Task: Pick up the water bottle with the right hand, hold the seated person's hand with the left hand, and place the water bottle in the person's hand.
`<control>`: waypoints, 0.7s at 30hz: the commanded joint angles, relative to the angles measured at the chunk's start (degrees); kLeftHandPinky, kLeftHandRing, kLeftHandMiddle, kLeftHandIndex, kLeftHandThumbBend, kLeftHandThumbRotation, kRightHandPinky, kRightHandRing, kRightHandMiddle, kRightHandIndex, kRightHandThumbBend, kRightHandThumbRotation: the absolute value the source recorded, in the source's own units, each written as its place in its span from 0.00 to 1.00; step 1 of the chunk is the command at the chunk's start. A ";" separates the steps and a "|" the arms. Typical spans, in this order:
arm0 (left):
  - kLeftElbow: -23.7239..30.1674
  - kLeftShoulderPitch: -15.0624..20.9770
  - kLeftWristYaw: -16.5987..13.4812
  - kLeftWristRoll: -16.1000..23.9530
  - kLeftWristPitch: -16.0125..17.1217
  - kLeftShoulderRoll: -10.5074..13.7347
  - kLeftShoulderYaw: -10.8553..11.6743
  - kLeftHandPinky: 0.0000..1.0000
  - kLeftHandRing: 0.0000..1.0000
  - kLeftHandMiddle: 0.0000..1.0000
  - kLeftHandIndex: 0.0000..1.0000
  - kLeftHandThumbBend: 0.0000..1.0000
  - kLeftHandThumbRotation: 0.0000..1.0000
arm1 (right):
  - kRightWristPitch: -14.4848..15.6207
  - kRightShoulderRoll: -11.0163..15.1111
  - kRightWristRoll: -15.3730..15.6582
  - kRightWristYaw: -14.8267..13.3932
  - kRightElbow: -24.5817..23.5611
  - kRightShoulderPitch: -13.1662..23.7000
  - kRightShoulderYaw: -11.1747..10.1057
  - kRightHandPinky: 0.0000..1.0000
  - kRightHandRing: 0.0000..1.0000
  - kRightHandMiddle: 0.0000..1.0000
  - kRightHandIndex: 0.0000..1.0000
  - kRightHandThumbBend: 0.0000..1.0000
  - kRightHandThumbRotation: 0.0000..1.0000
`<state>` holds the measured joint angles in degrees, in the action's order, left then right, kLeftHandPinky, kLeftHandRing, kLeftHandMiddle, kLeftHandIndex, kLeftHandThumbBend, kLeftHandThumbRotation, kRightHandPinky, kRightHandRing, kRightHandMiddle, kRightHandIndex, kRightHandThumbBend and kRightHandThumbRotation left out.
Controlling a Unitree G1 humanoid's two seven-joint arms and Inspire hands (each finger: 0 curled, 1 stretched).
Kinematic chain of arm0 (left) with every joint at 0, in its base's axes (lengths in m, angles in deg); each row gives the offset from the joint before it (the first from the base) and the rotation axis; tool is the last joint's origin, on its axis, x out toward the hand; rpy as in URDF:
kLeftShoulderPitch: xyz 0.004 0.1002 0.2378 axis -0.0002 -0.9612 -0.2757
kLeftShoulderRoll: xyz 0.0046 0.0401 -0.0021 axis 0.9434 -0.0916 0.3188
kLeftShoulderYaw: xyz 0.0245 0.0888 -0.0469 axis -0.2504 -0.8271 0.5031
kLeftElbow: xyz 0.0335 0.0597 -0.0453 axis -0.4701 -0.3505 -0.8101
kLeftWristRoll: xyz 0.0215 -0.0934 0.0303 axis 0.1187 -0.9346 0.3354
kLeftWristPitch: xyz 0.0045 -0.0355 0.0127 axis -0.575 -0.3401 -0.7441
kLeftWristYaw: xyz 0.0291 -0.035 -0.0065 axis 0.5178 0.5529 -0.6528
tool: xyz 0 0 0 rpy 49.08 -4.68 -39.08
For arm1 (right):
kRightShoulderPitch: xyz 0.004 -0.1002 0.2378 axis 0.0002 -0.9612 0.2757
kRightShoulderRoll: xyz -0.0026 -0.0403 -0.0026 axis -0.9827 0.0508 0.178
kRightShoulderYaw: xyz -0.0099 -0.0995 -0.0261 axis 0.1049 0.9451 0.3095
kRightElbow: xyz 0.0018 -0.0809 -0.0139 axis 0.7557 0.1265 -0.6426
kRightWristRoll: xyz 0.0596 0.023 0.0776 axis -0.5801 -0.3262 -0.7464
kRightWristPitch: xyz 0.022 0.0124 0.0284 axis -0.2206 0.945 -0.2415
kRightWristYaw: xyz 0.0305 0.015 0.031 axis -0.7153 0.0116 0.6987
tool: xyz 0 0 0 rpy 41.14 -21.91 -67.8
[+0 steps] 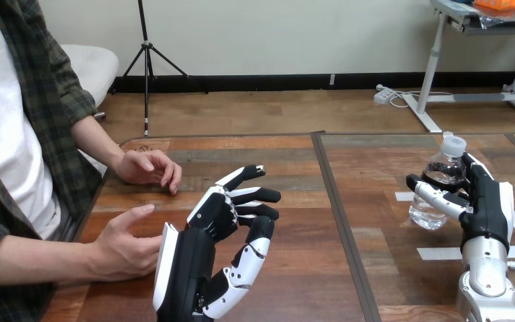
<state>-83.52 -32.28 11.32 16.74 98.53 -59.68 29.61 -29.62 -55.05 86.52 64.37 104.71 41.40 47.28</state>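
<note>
Now — right robot hand (488, 204) open round upright water bottle (440, 176) | left robot hand (218, 218) spread, beside person's nearer hand (124, 247)

water bottle (436, 173) partly behind right hand (488, 209) | person (7, 134) cut by left edge

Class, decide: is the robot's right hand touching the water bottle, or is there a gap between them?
Touching. The head view shows the right hand open round the water bottle, with a finger lying across the bottle's front.
</note>
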 commanded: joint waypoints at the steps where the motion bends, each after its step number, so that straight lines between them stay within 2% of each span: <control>1: 1.78 -0.86 -0.44 0.41 0.47 -1.92 -0.51 0.48 0.58 0.65 0.76 0.28 0.44 | 0.21 1.71 1.04 -0.21 -0.21 6.15 1.04 0.85 0.87 0.88 0.85 0.69 0.00; 10: 1.93 -1.04 -1.19 1.36 0.26 -2.06 -0.29 0.48 0.58 0.65 0.76 0.28 0.44 | 0.86 1.27 0.91 -0.58 -0.06 6.65 0.79 0.82 0.84 0.85 0.83 0.70 0.00; 13: 1.58 -1.07 -1.66 1.70 0.63 -2.02 -0.26 0.48 0.58 0.65 0.77 0.29 0.45 | 1.66 1.17 1.51 -2.20 0.77 7.41 1.13 0.79 0.81 0.82 0.81 0.71 0.00; 21: 1.28 -1.05 -2.04 1.64 0.77 -2.00 -0.43 0.48 0.58 0.65 0.77 0.29 0.46 | 1.71 0.93 1.69 -3.62 1.05 7.87 1.40 0.71 0.75 0.76 0.76 0.74 0.00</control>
<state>-83.52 -32.32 9.80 18.16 98.53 -59.69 29.59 -27.81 -55.01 87.49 61.82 105.84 43.75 48.21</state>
